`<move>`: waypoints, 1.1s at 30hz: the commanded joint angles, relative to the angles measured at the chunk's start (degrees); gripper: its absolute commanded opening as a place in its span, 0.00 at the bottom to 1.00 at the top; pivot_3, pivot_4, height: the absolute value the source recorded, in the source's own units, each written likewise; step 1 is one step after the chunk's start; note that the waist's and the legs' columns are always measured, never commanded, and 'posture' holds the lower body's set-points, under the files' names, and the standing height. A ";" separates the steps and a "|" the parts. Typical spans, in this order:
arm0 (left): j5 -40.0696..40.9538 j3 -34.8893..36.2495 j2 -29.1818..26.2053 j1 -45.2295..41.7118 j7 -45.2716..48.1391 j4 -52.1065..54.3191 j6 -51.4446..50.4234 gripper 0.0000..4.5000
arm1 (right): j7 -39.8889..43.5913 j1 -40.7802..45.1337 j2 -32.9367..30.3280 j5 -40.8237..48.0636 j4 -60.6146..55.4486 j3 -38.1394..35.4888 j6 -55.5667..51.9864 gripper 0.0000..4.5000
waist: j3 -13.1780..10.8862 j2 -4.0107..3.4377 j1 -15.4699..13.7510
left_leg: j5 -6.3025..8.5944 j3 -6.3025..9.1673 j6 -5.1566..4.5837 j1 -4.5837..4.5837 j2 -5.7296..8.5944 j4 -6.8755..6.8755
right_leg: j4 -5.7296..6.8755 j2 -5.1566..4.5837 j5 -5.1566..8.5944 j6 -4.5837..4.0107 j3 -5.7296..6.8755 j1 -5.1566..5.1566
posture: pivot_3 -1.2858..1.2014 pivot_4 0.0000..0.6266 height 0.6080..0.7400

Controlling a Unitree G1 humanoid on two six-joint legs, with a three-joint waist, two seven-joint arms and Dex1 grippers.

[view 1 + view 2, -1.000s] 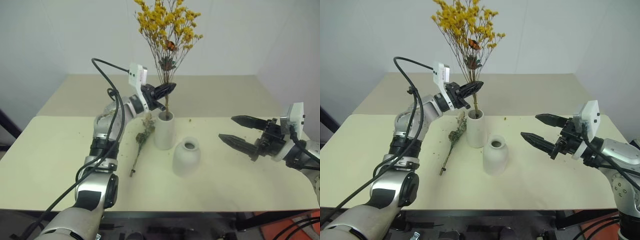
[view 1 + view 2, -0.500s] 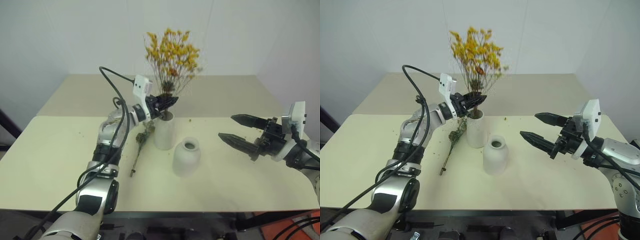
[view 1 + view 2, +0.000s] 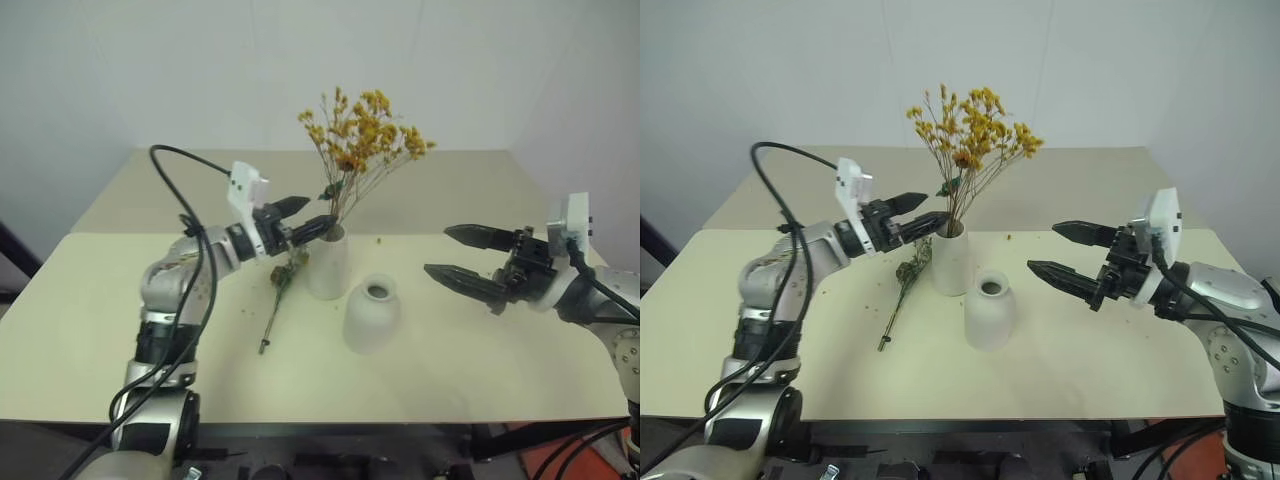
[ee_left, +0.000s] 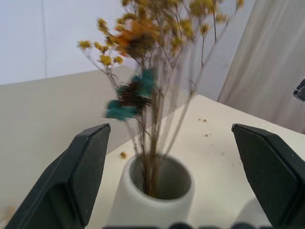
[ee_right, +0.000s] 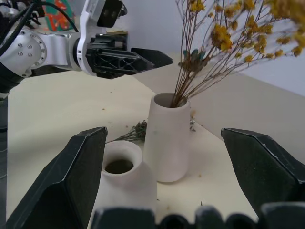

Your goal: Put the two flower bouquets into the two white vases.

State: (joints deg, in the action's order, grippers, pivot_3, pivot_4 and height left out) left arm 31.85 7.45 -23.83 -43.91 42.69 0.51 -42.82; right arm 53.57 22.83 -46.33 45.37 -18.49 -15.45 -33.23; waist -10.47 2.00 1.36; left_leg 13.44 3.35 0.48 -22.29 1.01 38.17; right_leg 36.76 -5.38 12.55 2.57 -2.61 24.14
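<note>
At the tall vase [image 3: 328, 264], the left end effector [image 3: 300, 218] had let go of the yellow bouquet [image 3: 362, 135], now standing inside, and drawn back wide open and empty; the green sprig [image 3: 280, 290] lay on the table [image 3: 90, 330] beside it, the short vase [image 3: 372, 314] stood unfilled, and the right end effector [image 3: 462, 256] hung open and empty.

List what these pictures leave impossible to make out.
- Bottom of the yellow bouquet's stems: hidden inside the tall vase, all views.
- Inside of the short vase: only a dark hole, head and right wrist views.
- Sprig on the table: its flower head is too small to tell in the head views, and the vases hide most of it in the right wrist view.
- Bouquet's top: cut off by the edge and blurred, left wrist view.
</note>
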 commanded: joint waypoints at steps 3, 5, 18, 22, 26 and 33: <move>8.31 4.13 -9.87 1.84 -1.91 9.01 -19.42 1.00 | 4.34 4.31 0.36 -0.47 1.56 3.04 1.76 1.00 | 0.00 0.00 0.27 | 0.00 0.00 0.00 0.00 -0.01 0.00 | 0.00 0.02 0.00 0.00 0.01 0.00 | 0.52 0.24 1.00; 9.79 4.13 -12.85 2.32 -2.75 11.10 -24.27 1.00 | 5.22 5.19 0.67 -0.77 2.34 3.95 1.98 1.00 | 0.00 0.00 0.28 | 0.00 0.01 0.00 -0.01 -0.01 0.00 | -0.01 0.02 0.01 0.02 0.01 0.00 | 0.52 0.24 1.00; 8.59 -9.32 -17.73 -0.80 -18.26 6.42 -49.68 1.00 | 9.77 9.78 2.64 -3.53 6.80 7.53 3.44 1.00 | -0.01 0.00 0.17 | 0.00 0.05 0.00 0.00 0.00 -0.02 | 0.02 0.02 0.01 0.01 0.04 0.01 | 0.52 0.24 1.00; 5.26 -11.30 -12.01 -2.67 -23.77 -0.03 -49.68 1.00 | 10.62 10.48 2.21 -3.85 6.91 7.61 3.02 1.00 | -0.01 0.00 -0.21 | 0.00 0.05 0.00 -0.01 0.00 -0.01 | 0.02 0.01 0.00 -0.01 0.04 0.02 | 0.52 0.24 1.00; 2.93 -11.46 -7.77 -3.57 -25.93 -4.08 -49.68 1.00 | 11.21 10.88 1.68 -4.23 7.05 7.42 2.80 1.00 | 0.00 -0.01 -0.34 | 0.00 0.04 0.00 0.01 0.01 -0.01 | 0.03 0.00 0.00 -0.01 0.03 0.02 | 0.52 0.24 1.00; -1.02 -10.88 -4.27 -2.72 -26.94 -5.64 -49.67 0.68 | 11.03 10.82 1.12 -4.08 6.43 6.67 2.36 1.00 | 0.07 -0.11 -0.63 | 0.00 0.04 0.01 0.20 0.03 -0.01 | 0.05 -0.02 0.00 -0.01 0.03 -0.19 | 0.52 0.24 1.00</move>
State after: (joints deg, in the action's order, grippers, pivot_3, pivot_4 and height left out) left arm 31.37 -2.73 -28.81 -47.72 15.37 -4.04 -91.76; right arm 64.46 32.57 -44.15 41.10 -10.64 -7.07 -31.34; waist -10.40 1.89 0.73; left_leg 13.44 3.38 0.49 -22.08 1.04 38.16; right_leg 36.81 -5.41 12.55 2.57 -2.58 23.94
